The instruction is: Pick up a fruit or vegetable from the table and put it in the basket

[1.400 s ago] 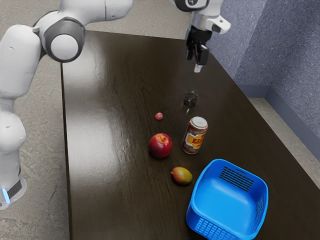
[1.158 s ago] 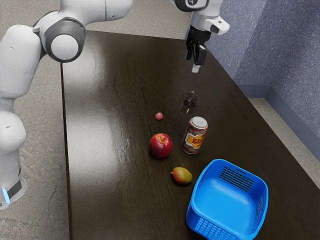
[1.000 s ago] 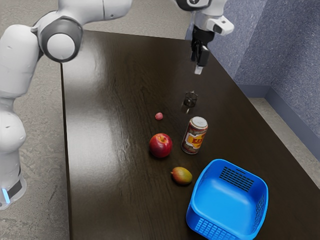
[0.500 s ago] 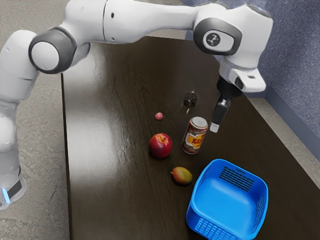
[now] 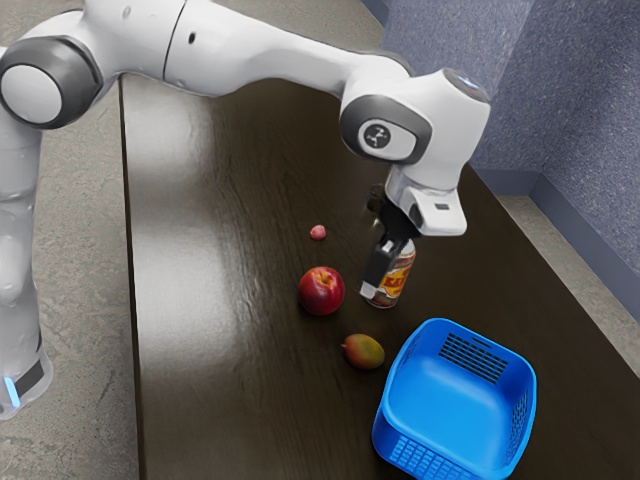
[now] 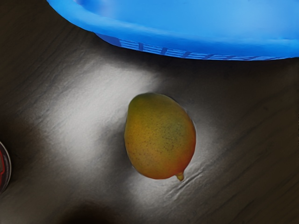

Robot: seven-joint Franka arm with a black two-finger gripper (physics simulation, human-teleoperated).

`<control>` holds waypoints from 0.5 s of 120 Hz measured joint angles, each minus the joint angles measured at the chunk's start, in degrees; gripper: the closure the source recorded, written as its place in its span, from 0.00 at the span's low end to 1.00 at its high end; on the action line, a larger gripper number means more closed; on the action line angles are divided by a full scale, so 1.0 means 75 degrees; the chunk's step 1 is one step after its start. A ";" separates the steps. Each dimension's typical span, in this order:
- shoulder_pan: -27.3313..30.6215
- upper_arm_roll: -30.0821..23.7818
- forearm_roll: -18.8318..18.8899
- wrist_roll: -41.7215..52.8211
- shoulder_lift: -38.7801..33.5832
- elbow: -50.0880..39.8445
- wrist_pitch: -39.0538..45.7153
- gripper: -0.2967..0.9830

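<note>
On the table (image 5: 220,400), the basket (image 5: 389,395) lies just past my target. From my gripper (image 5: 371,290), the mango (image 5: 364,352) rests lower and basketward, unheld, stem (image 6: 180,177) pointing away from the basket. How wide my jaws stand, I can't tell.

Wears smooth, rounded white casing (image 5: 285,55) with dark grey rings (image 5: 78,78), a round dark badge (image 5: 377,136), a pale blue light strip (image 5: 12,391) and a black gripper (image 5: 370,290), white at the tip.
</note>
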 joint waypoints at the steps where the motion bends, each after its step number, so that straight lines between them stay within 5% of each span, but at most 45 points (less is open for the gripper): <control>1: -0.0002 0.0000 -0.0007 0.0031 0.0002 -0.0006 0.0034 0.23; 60: -0.0165 0.0010 -0.0110 0.1261 0.0381 -0.1039 0.1433 0.23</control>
